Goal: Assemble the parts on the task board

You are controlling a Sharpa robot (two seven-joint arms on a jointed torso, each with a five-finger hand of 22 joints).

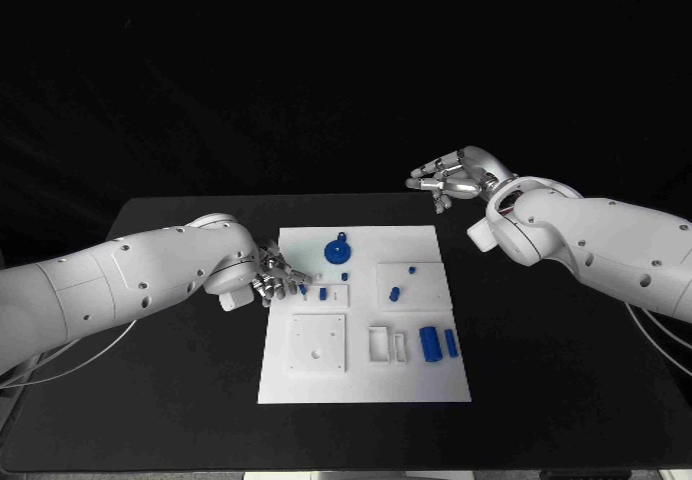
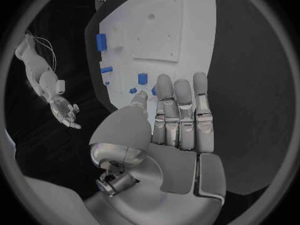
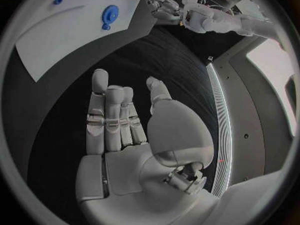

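**Both hands empty, parts lying on the board**

You will find no readable writing, brand or label on anything here.

Your task board [image 1: 364, 385] is a flat, matte white rectangle in the middle of the black table [image 1: 173, 400]. It carries several raised white square and rectangular blocks with small holes and slots. Toward its far end lies a round blue gear [image 1: 336, 250] with a toothed rim, which the right wrist view also shows [image 3: 110, 13]. Near the board's middle you see small blue pegs [image 1: 394, 293], and toward the near right two blue cylinders [image 1: 431, 343] lie side by side, just beside a slotted white block [image 1: 385, 344].

Your left hand [image 1: 274, 278] sits at the board's left edge, level with the small pegs. In the left wrist view its smooth silver fingers [image 2: 181, 110] are extended and held close together over the board edge, with nothing in them, though the hand is shut. Whether the fingertips touch the board, you cannot tell.

Your right hand [image 1: 456, 177] is over bare table beyond the board's far right corner, well apart from the parts. The right wrist view shows its fingers [image 3: 109, 110] straight, thumb apart, grasping nothing.
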